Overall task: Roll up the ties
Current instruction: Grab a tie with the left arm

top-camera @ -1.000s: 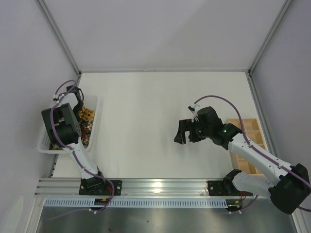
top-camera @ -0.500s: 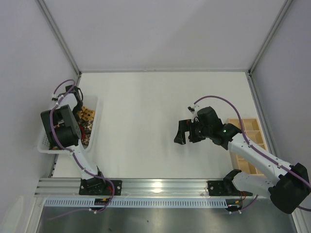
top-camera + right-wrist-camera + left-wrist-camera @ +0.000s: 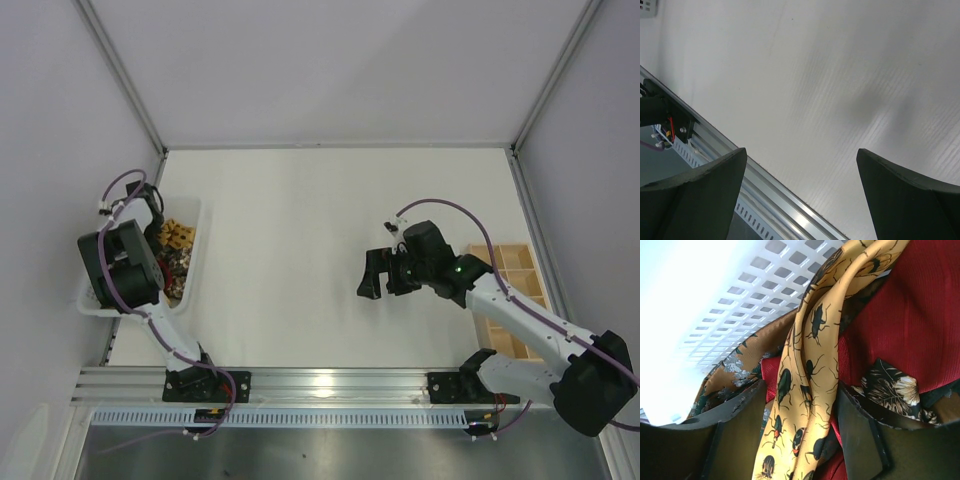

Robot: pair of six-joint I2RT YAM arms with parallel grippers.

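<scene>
The ties lie heaped in a white lattice basket (image 3: 192, 268) at the table's left edge. My left gripper (image 3: 152, 203) reaches down into it. In the left wrist view its fingers stand apart, and the yellow-gold tie (image 3: 810, 340) with dark beetle marks runs loosely up between them; the left gripper (image 3: 800, 388) is open. A plain red tie (image 3: 910, 325) lies behind it, and a dark leaf-patterned tie (image 3: 890, 390) lies at the right. My right gripper (image 3: 385, 275) hovers over bare table right of centre, wide open and empty, as the right wrist view of the right gripper (image 3: 800, 152) also shows.
A brown patterned cloth (image 3: 735, 370) lies against the basket wall (image 3: 755, 290). A wooden compartment tray (image 3: 515, 262) stands at the right edge beside my right arm. An aluminium rail (image 3: 320, 385) runs along the near edge of the white table (image 3: 290, 230).
My left arm has shifted slightly left and toward the near edge over the basket. The right arm has stayed where it was.
</scene>
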